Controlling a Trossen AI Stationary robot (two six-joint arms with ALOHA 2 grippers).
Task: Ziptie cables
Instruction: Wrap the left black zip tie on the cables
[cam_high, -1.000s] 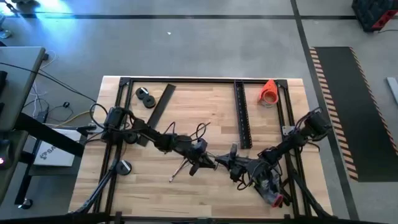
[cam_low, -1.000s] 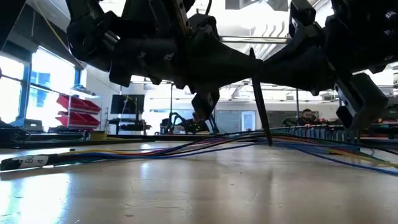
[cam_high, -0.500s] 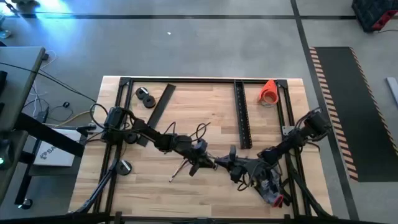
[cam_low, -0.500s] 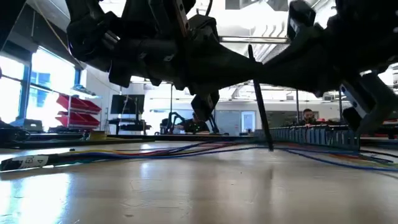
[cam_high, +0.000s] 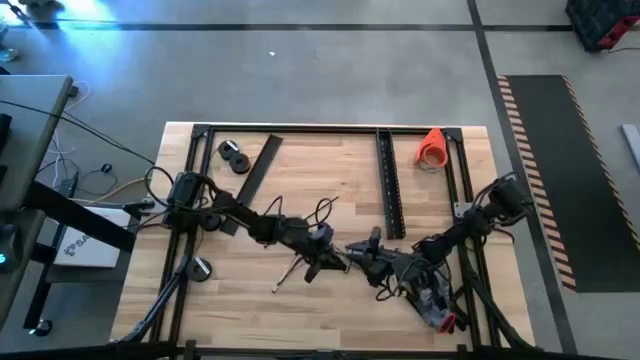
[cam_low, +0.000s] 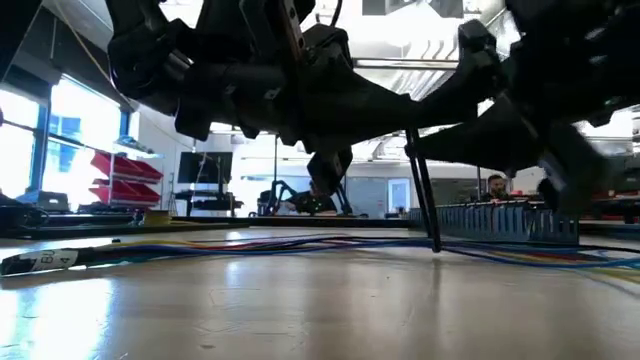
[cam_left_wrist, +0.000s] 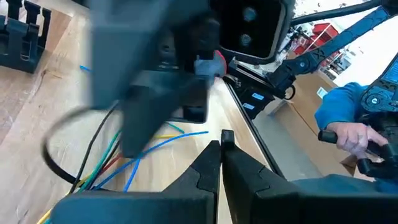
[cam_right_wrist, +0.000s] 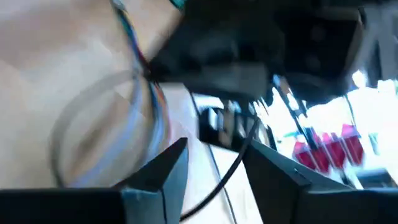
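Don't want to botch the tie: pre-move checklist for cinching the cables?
1. Left gripper shut: ok, fingers pressed together in its wrist view.
2. Right gripper open: ok, a gap between its fingers.
3. Cables flat on the table: ok.
4. Both grippers close together mid-table: ok in the high view.
5. Thin dark strip looped round the bundle: cannot tell.
6. Person beyond the table edge, away from the grippers: ok.
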